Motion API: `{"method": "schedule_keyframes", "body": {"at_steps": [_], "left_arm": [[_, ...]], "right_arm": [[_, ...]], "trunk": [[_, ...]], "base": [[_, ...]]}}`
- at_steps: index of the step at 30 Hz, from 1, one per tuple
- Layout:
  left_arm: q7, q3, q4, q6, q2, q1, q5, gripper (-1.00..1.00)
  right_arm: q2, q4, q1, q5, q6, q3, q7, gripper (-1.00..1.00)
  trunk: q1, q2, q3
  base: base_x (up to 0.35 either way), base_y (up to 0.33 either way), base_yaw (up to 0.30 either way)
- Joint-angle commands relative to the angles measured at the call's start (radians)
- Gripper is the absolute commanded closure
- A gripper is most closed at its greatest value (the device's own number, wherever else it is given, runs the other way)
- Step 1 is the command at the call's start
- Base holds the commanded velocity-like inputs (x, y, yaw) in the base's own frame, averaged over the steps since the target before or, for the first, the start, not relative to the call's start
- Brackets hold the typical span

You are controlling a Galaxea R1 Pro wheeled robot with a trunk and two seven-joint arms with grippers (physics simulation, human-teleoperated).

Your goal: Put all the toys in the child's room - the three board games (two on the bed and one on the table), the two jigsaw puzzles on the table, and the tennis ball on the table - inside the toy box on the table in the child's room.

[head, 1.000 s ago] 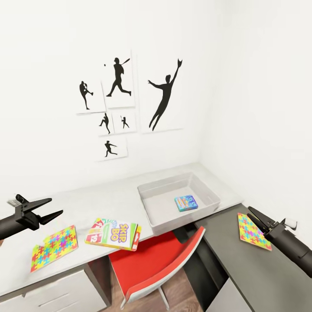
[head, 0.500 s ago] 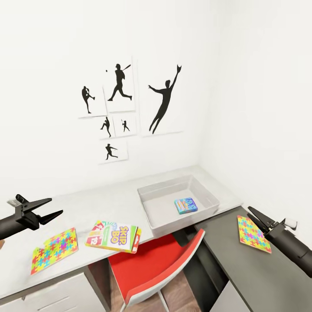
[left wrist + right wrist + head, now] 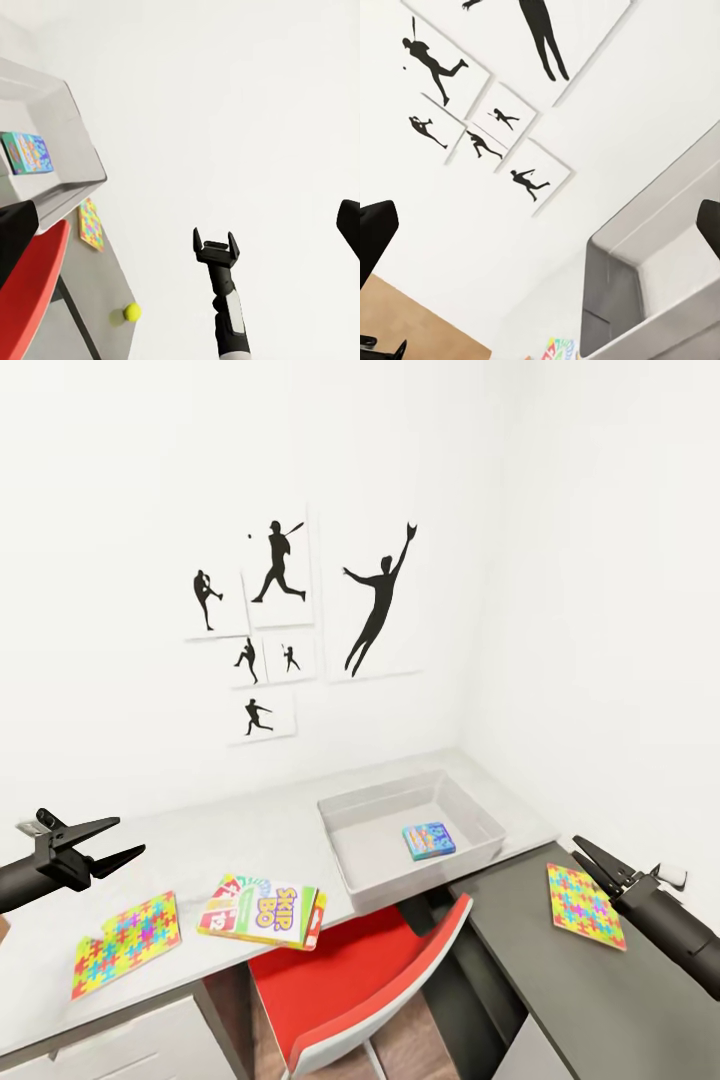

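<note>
Between the spread fingers of my left gripper (image 3: 118,838), nothing is being held; it is hanging above the table (image 3: 250,830), up-left of one jigsaw puzzle (image 3: 126,945) and the Skip-Bo box (image 3: 262,912). My right gripper (image 3: 590,857), fingers spread wide and empty, is hovering at the second puzzle (image 3: 584,904) on the dark cabinet (image 3: 600,1000). I am judging the puzzle lies too flat to pinch from above, so I am planning to work at an edge, then carry it to the toy box (image 3: 470,800), where the blue game (image 3: 429,840) is lying.

red chair (image 3: 345,975), baseball silhouette prints (image 3: 300,615)

"SKIP BO" on Skip-Bo box (image 3: 262,912) (plus "12" at its red end), table edge.
</note>
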Motion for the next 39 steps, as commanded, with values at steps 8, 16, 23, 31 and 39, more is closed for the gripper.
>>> {"method": "schedule_keyframes", "body": {"at_steps": [8, 16, 23, 31, 39], "left_arm": [[-0.001, -0.005, 0.001, 0.005, 0.000, -0.002, 0.005, -1.00], [-0.002, -0.005, 0.001, 0.004, 0.000, -0.002, 0.005, -1.00], [-0.003, -0.007, 0.001, -0.001, 0.000, -0.002, 0.005, -1.00], [-0.003, -0.007, 0.001, -0.002, 0.000, -0.002, 0.005, -1.00], [-0.006, -0.005, 0.001, -0.002, 0.001, -0.002, 0.005, -1.00]], "right_arm": [[0.000, 0.001, -0.001, 0.000, 0.005, -0.001, 0.003, -1.00], [0.000, 0.001, -0.001, 0.000, 0.005, -0.002, 0.004, -1.00], [0.000, 0.001, -0.001, 0.000, 0.005, -0.003, 0.004, -1.00], [0.000, 0.001, -0.001, 0.000, 0.004, -0.001, 0.003, -1.00], [0.000, 0.001, -0.001, 0.001, 0.004, -0.002, 0.003, -1.00]], "trunk": [[0.001, -0.002, 0.011], [0.001, -0.002, 0.024], [0.001, -0.002, 0.036], [0.001, -0.002, 0.049], [0.001, -0.002, 0.062]], "base": [[0.000, 0.000, 0.006], [0.000, 0.000, 0.058], [0.000, 0.000, 0.067], [0.000, 0.000, 0.068], [0.000, 0.000, 0.081]]}}
